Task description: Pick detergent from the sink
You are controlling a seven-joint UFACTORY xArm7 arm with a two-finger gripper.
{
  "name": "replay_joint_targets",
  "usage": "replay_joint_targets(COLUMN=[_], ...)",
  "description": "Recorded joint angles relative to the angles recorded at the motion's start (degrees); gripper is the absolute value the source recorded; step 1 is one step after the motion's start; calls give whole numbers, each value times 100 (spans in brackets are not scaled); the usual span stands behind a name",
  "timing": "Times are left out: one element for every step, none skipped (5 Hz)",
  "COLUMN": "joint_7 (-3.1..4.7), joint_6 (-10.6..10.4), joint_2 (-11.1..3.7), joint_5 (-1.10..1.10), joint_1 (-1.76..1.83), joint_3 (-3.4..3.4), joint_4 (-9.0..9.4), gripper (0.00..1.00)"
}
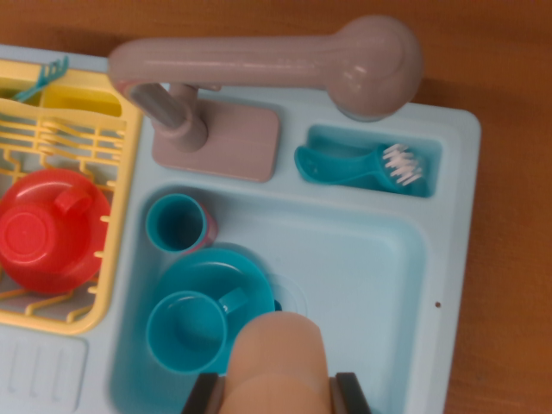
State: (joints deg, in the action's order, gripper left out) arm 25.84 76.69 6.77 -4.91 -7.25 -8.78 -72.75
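- Gripping the rounded peach plastic detergent bottle (278, 362) at the wrist view's bottom edge, our end effector (278, 395) has a dark finger on each flank, pinching it above the pale blue toy sink (392, 285).
- We judge it light, stiff and smooth, so slippery.
- Holding across the flanks, mid-body, seems safest.

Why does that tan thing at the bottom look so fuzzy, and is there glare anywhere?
Wrist view: the tan bottle sits close to the lens between the jaws, so it blurs; soft highlights gleam on the faucet head and red cup; the sink stays evenly lit.
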Motion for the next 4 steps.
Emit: replay_joint_targets(joint_7=[-31, -31, -58, -58], joint_6=[205, 205, 387, 387], joint_2=[55, 55, 103, 103], joint_5=[24, 24, 45, 45], joint_1=[0, 0, -1, -1], joint_3=[0, 0, 0, 0], joint_4=[-152, -152, -288, -288], gripper=[100, 100, 100, 100])
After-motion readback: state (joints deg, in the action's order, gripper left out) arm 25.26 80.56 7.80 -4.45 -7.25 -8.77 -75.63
